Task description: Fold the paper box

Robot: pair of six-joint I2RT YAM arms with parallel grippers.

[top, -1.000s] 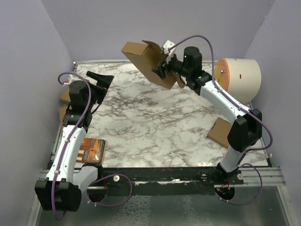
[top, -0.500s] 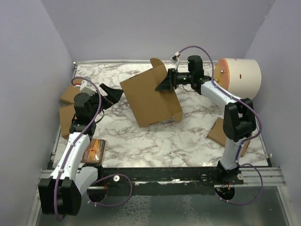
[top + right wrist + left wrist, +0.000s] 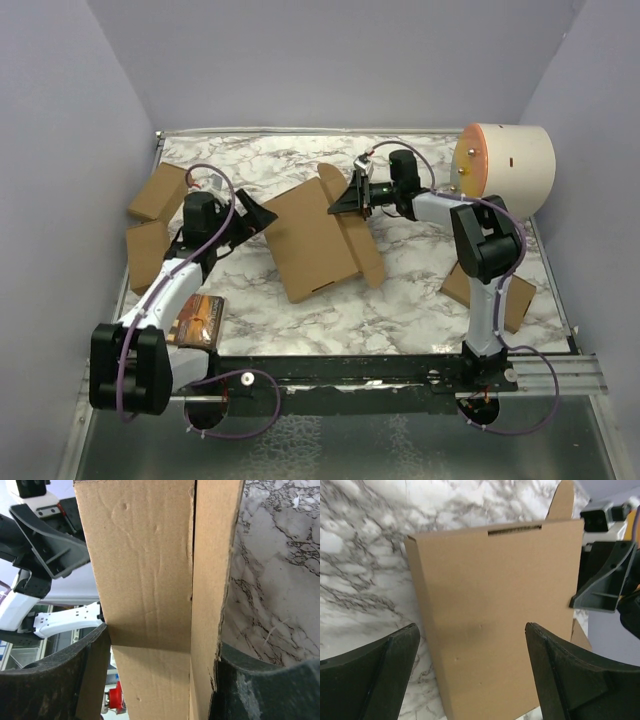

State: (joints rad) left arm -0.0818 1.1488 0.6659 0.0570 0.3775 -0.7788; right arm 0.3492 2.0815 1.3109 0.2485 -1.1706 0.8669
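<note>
"While the paper box (image 3: 312,240) sits opened out in the middle of the marble surface (image 3: 420,285), does anything grip it?"

"Yes. The right fingers (image 3: 50,685) are clamped on its far edge, with cardboard filling the gap between them."

"And the left fingers (image 3: 365,675)?"

"Spread wide at the box's left edge (the views don't show whether they touch it). Two smaller boxes (image 3: 158,192) lie by the left wall, and a cream cylinder (image 3: 510,170) sits at the far right, well apart from the box."
</note>
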